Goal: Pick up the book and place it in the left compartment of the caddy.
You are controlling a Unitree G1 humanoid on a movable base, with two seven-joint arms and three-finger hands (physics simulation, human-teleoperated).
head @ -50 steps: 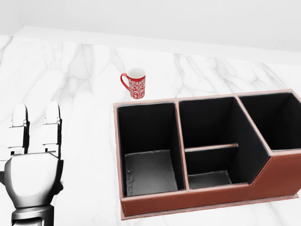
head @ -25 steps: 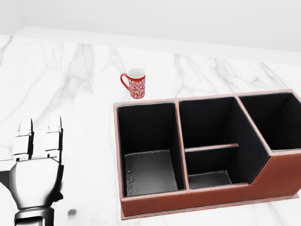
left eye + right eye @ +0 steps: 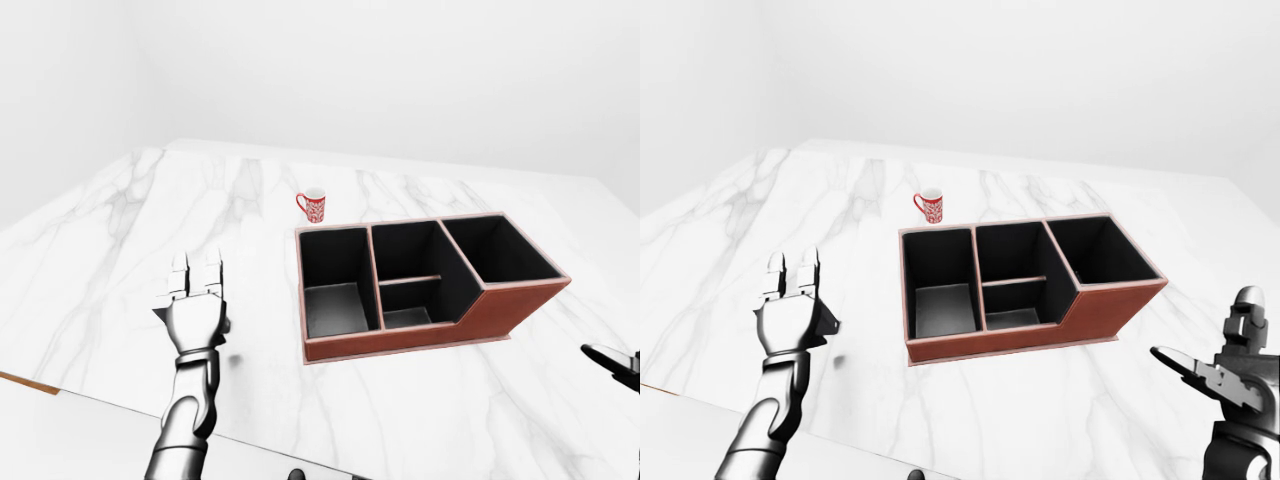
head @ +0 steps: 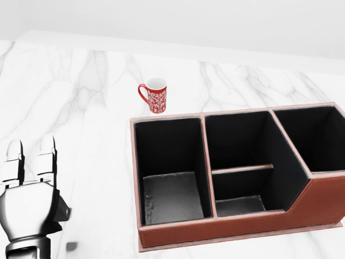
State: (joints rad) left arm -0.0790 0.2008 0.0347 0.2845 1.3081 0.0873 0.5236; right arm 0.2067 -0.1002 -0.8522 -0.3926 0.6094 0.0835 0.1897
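Note:
A black book shows on the table, partly hidden behind my left hand. The brown leather caddy (image 4: 226, 229) with black insides stands on the white marble table (image 4: 81, 108), right of centre in the head view. Its left compartment (image 4: 170, 167) holds nothing. My left hand (image 4: 29, 154) is open and empty, fingers straight, above the table to the left of the caddy and apart from it. My right hand (image 3: 1212, 345) is open and empty at the lower right of the right-eye view, below and to the right of the caddy.
A red and white patterned mug (image 4: 155, 96) stands upright on the table just above the caddy's top left corner. The caddy's middle compartment (image 4: 240, 162) is split by a low divider. The table's near edge (image 3: 100, 398) runs along the bottom of the eye views.
My left hand has drawn down and to the left in the head view, away from the caddy. The caddy, the mug and the camera have not moved.

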